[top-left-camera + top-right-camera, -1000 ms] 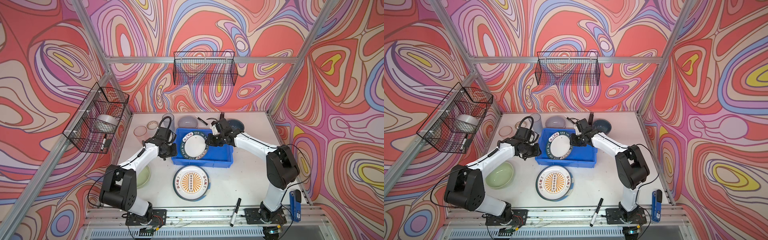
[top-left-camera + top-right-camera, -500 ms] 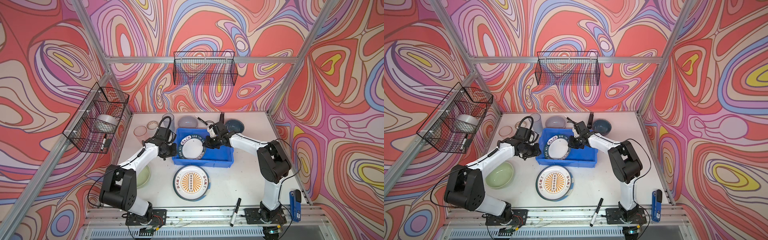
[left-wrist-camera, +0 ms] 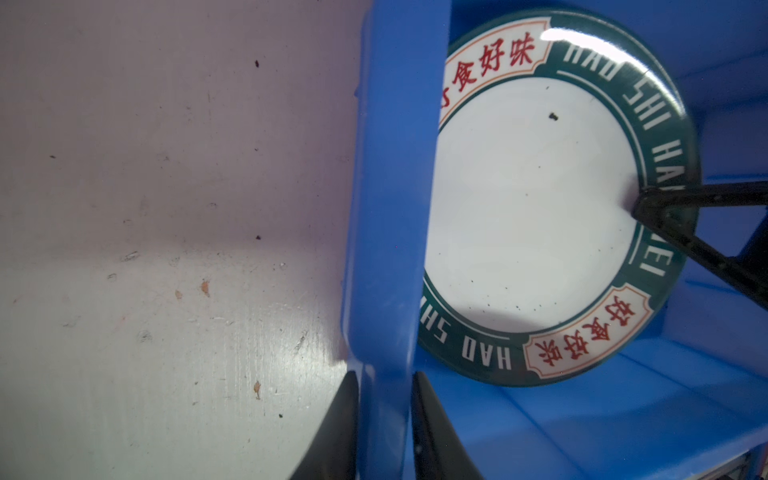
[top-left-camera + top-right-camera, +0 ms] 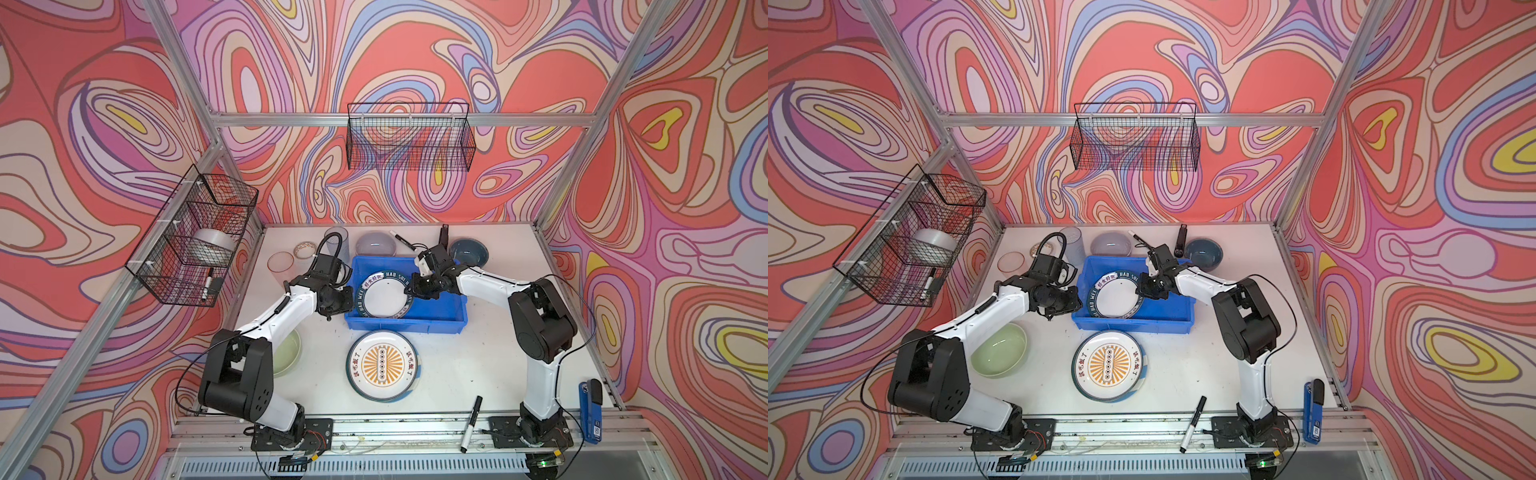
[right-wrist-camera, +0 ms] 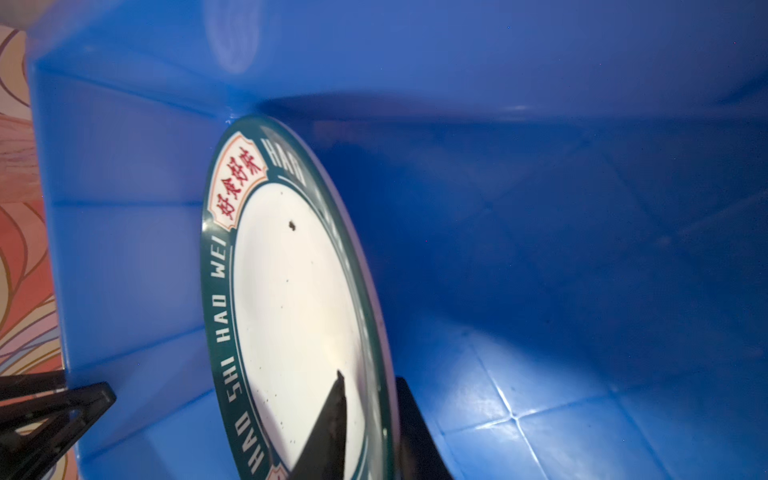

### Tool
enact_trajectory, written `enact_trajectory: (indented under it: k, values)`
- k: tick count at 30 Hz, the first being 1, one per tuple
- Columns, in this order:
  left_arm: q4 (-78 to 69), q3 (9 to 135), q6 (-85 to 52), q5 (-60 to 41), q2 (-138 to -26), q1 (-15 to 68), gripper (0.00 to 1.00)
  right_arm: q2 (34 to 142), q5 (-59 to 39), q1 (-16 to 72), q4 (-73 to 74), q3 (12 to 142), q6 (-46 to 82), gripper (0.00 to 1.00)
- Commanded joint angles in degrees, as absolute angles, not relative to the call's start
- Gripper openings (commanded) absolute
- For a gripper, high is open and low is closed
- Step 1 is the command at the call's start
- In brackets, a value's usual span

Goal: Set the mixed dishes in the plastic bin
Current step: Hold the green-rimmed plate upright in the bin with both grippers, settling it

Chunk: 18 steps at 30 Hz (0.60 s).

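Observation:
The bright blue plastic bin stands mid-table. My left gripper is shut on the bin's left wall. Inside, the teal-rimmed lettered plate stands tilted, leaning toward that wall. My right gripper straddles the plate's right rim, its jaws slightly apart. An orange sunburst plate lies in front of the bin. Elsewhere sit a green bowl, lavender bowl, dark blue bowl, pink tumbler and bluish tumbler.
A small patterned bowl and a marker lie at the back, another marker on the front rail. Black wire baskets hang on the back wall and left wall. A blue device sits front right.
The right gripper has lowered the lettered plate deeper into the bin, and its jaws have parted slightly. The left gripper has stayed on the bin's wall.

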State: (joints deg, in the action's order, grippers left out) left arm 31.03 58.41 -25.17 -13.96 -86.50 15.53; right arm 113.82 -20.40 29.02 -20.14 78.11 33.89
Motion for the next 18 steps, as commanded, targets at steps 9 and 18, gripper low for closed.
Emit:
enact_trajectory:
  k: [9, 18]
  values:
    - [31.89, 59.94, -24.08, -15.50, -86.60, 15.46, 0.27, 115.97, -18.15, 30.50, -22.73, 81.54, 30.81, 0.33]
    - [32.17, 60.29, -24.17, -15.49, -86.11, 15.33, 0.28, 116.62, -16.46, 30.76, -25.25, 83.23, 29.60, 0.42]
